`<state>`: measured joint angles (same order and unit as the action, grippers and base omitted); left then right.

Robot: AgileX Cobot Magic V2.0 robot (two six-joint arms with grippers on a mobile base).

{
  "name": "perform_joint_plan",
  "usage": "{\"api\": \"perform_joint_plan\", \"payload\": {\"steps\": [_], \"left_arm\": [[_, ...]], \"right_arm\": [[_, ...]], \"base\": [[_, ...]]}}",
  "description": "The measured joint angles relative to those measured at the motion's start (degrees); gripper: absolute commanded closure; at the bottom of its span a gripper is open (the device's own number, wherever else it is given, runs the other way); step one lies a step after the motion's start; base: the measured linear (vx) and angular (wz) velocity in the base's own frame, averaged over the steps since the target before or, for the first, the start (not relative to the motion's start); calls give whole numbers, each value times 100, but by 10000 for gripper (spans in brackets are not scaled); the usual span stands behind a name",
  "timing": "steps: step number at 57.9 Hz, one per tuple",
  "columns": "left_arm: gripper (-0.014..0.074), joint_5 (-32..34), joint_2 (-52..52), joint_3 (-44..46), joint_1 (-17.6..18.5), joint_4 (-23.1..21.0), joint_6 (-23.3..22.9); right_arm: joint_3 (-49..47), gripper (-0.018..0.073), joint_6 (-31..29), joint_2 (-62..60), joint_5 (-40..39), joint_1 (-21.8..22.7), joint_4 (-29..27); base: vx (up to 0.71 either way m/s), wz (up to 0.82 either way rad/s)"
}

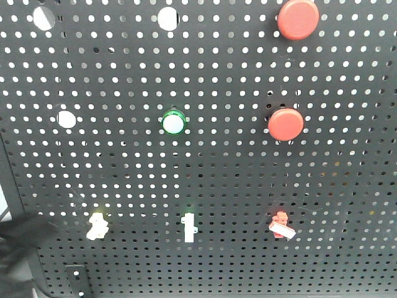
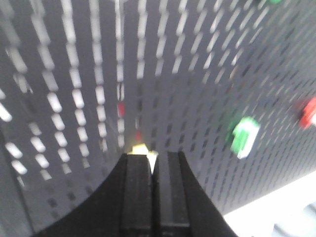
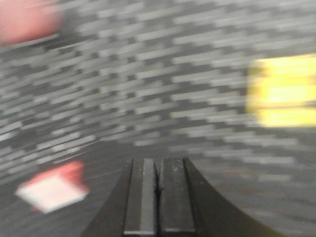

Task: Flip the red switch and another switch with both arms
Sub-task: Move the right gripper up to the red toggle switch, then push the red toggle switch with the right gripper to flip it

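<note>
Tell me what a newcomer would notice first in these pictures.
Two big round red push buttons stand out upper right on the dark pegboard, a green-ringed button at centre. Along the bottom sit three small toggles: pale yellow switch left, white toggle middle, red switch right. The left end effector and right end effector are both shut.

My left gripper [image 2: 153,160] points forward, its two black fingers [image 2: 137,192] pressed flat together. My right gripper [image 3: 158,165] is likewise closed, its pads touching. In the front view, my left arm [image 1: 18,248] is a dark blur at the lower left corner.
</note>
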<state>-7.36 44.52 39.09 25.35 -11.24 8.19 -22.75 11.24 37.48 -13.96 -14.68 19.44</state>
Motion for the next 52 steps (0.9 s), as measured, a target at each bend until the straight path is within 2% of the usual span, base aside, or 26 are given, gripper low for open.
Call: {"api": "perform_joint_plan", "payload": {"steps": [8,14,26,39,52], "left_arm": [[594,-6,-80,0,0,0,7],[594,-12,-63,0,0,0,7],[594,-12,-63,0,0,0,7],[594,-12,-63,0,0,0,7],[594,-12,-63,0,0,0,7]], "right_arm": [[0,566,345,675,-236,-614,250],[0,566,395,1226,-735,-867,147],[-127,566,412,1985,-1397,-928,-489],[-833,566,412,2502,-1454,-928,-520],[-1123,566,432,3019,-1435,-928,-520]], "base": [[0,0],[0,0],[0,0],[0,0],[0,0]]}}
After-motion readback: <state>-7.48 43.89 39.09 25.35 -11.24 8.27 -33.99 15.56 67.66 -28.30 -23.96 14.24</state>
